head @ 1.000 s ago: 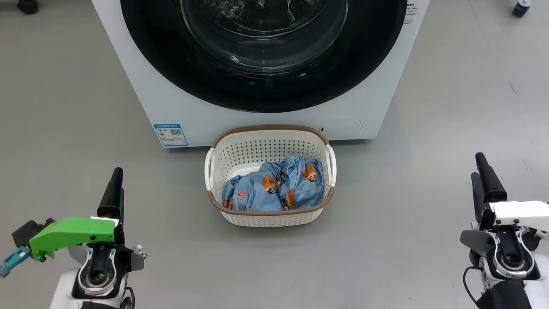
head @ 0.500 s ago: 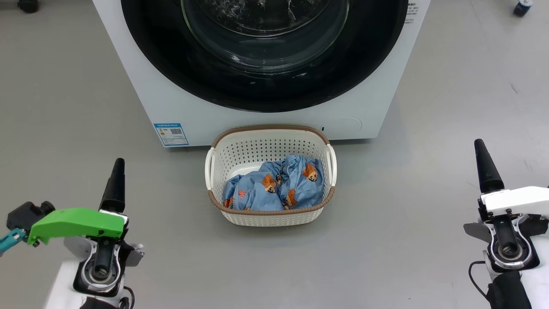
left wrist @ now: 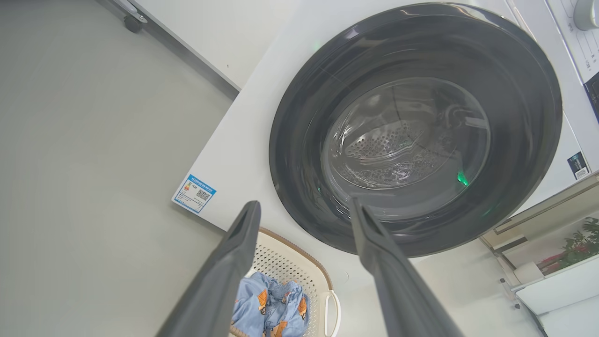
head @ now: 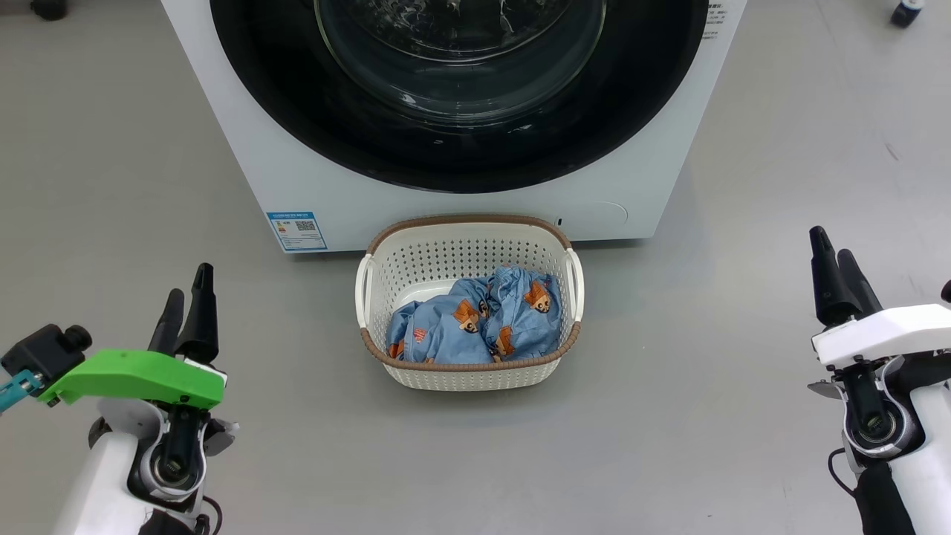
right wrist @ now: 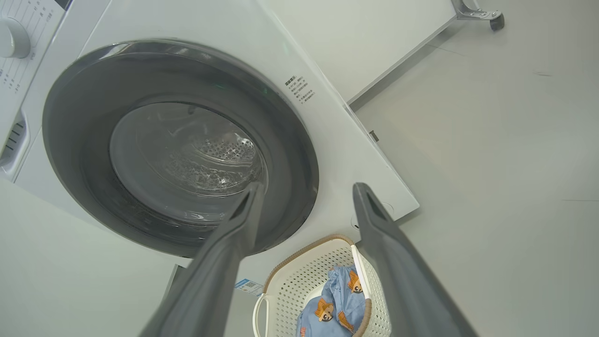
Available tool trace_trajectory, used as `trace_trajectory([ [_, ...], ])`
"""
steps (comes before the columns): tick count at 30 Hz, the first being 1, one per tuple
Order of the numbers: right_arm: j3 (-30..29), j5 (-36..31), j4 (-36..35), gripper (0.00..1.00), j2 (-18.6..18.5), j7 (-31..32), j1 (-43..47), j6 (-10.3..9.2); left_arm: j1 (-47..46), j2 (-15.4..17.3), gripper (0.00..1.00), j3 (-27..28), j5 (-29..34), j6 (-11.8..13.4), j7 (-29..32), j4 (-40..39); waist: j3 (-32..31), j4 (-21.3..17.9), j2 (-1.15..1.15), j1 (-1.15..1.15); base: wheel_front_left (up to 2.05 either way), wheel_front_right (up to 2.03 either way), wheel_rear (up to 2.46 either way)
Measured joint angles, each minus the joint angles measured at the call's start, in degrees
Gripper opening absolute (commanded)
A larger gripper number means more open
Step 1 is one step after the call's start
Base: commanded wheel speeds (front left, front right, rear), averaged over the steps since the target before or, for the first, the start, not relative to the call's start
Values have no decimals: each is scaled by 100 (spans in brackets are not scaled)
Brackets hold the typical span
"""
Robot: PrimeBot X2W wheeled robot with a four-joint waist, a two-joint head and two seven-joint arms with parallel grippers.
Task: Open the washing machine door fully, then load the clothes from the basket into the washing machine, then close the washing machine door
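Note:
The white washing machine [head: 312, 186] stands ahead, and its round black-rimmed door [head: 461, 148] lies flat against the front. Before it on the floor sits the cream basket [head: 469, 227] holding the light-blue printed clothes [head: 475, 323]. My left gripper [head: 186, 293] is at the lower left and my right gripper [head: 836, 256] at the lower right, both open, empty and well clear of the basket. The left wrist view looks past open fingers [left wrist: 238, 252] at the door [left wrist: 416, 126] and the clothes [left wrist: 271, 309]. The right wrist view shows the door [right wrist: 178, 145] and the basket [right wrist: 304, 276] too.
Grey floor spreads on both sides of the basket. A blue label [head: 296, 232] marks the machine's lower left and a round flap [head: 605, 215] its lower right. Casters [head: 903, 11] stand at the far corners. A white shelf with a plant [left wrist: 578, 243] stands beside the machine.
Both arms have lifted and turned, so both fingers of each gripper now show side by side. The basket, the clothes and the door have not moved.

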Motion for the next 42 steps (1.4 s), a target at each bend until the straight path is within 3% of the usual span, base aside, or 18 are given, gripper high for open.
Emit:
trace_trajectory([
  [9,365,-890,73,100,-236,-224,-172,-8,-85,84,100,-21,856,-1,-168,-12,2,5,0,0,0,0,0],
  [20,797,-1907,208,100,-445,-460,-342,-158,-86,234,100,-109,2092,53,-379,-25,-21,-2,0,0,0,0,0],
  [42,1179,-3328,343,100,-740,-920,-571,-313,-85,312,100,-227,3729,109,-790,85,-83,-27,0,0,0,0,0],
])
